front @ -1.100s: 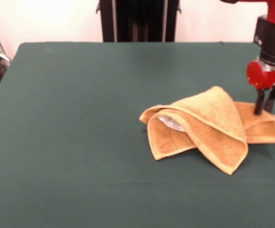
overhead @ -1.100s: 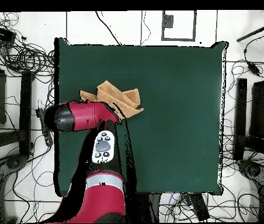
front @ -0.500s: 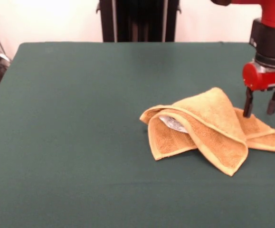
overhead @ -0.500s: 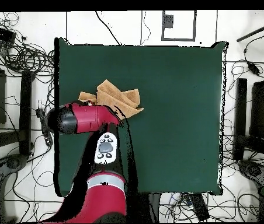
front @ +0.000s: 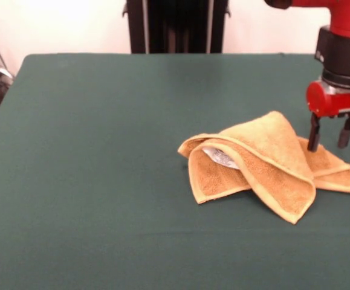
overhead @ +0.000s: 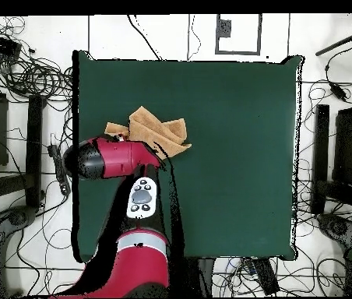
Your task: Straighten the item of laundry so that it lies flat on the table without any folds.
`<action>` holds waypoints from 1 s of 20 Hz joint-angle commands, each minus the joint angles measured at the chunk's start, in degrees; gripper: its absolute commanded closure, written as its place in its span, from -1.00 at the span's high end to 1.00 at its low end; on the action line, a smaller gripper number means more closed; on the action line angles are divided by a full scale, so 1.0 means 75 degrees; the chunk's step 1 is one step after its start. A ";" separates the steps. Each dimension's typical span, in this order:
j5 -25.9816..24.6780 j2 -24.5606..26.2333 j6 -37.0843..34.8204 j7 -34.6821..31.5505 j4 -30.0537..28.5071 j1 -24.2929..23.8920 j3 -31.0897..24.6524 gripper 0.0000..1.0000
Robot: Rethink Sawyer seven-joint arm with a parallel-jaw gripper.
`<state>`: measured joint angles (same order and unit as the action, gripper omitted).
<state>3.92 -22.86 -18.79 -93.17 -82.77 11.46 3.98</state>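
The item of laundry (front: 265, 163) is a golden-orange towel, crumpled and folded over itself on the right side of the dark green table (front: 102, 151). A white patch shows inside one fold. In the front view my gripper (front: 327, 135) hangs open just above the towel's far right flap, nothing between its fingers (front: 312, 136). In the overhead view the towel (overhead: 154, 131) lies near the table's (overhead: 234, 148) left edge, and the red arm (overhead: 113, 156) covers its lower part and hides the gripper.
Cables and stands surround the table on the floor in the overhead view. The table's right edge in the front view lies out of sight beyond the towel and gripper.
The gripper was shut on the towel's right flap one second ago; it has since opened and lowered slightly. The released flap has settled lower and flatter on the table.
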 commanded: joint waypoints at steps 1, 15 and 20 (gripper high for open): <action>0.0495 0.0230 -0.1321 -0.1588 0.0912 -0.0054 0.0104 1.00; 0.0485 0.0289 -0.2969 -0.1490 0.2466 -0.0270 0.0275 1.00; 0.0358 0.0378 -0.2633 -0.1370 0.2438 -0.0438 0.0208 1.00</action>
<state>5.69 -22.97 -35.71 -93.16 -64.85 9.91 7.30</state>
